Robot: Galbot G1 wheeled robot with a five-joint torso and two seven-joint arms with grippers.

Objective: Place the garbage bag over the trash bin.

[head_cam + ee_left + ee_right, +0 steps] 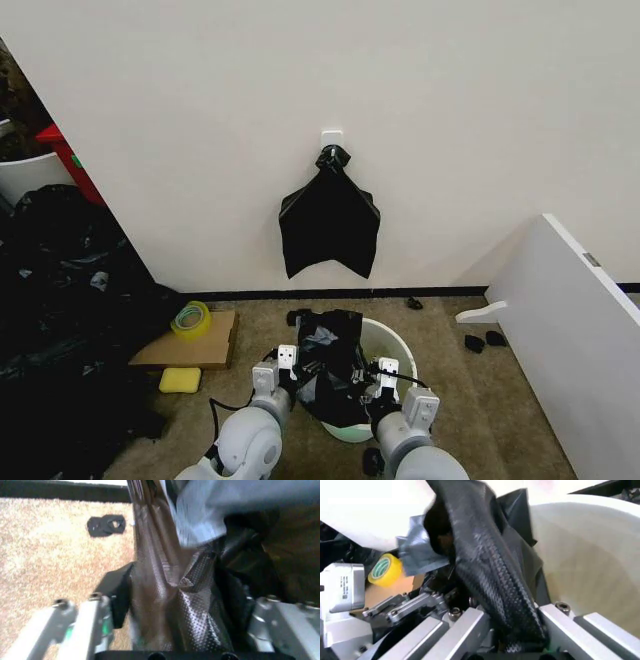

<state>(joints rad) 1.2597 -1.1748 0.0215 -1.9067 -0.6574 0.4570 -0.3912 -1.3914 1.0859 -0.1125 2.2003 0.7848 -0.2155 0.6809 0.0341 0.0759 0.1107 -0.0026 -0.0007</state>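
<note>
The off-white round trash bin (392,352) stands on the carpet just in front of me, its inner wall (590,555) close by in the right wrist view. A crumpled black garbage bag (330,365) hangs over the bin's left rim and partly inside it. My left gripper (283,366) is closing on the bag's left side, with black film (185,603) bunched between its fingers (80,622). My right gripper (385,380) is shut on the bag's right side over the bin, gripping a twisted fold (490,573) between its fingers (570,622).
Another black bag (328,220) hangs from a wall hook. A yellow-green tape roll (190,318) lies on flat cardboard (215,350), with a yellow sponge (180,380) beside it. Dark bags (60,300) are piled at left. A white board (580,330) leans at right.
</note>
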